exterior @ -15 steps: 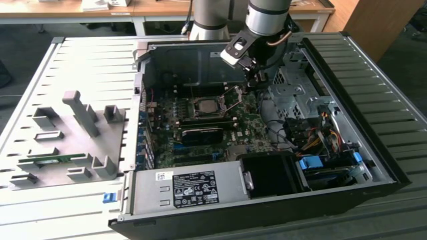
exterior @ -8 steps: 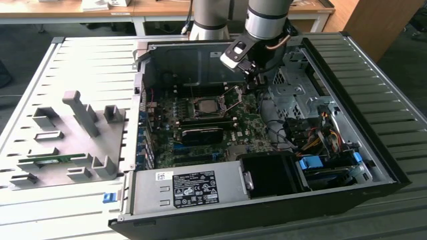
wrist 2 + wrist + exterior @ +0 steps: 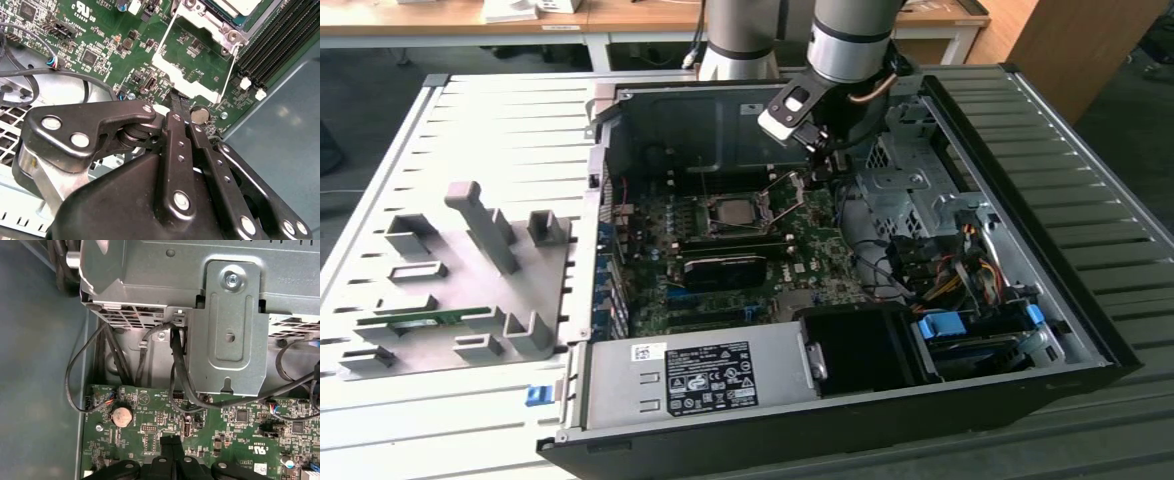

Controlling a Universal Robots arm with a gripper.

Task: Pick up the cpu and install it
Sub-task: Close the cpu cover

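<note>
The small flat square cpu with the silver-grey metal top [image 3: 731, 212] was no longer waiting to be picked: it lay flat in its socket on the green circuit-crowded motherboard [image 3: 761, 290], inside the black open-sided computer case [image 3: 1067, 200] that lay on its side on the pale slatted metal table [image 3: 494, 130]. Lying that way, the case turned the board upward so the arm could reach it from above. In the second wrist view the cpu [image 3: 240, 6] showed at the frame's far side.

The silver hinged retention frame [image 3: 192, 85] stood tilted open beside the socket, its thin wire lever raised, so the chip was seated but, by my judgement, not yet locked down.

The black 2-fingered pincer [image 3: 825, 165] hung just beside that raised frame. In both wrist views its fingers were drawn together with nothing between them [image 3: 176, 97] [image 3: 172, 440]. The tips sat at the free edge of the frame, near a round silver coin cell [image 3: 120, 416]; whether they actually pressed on the metal could not be told.
</note>
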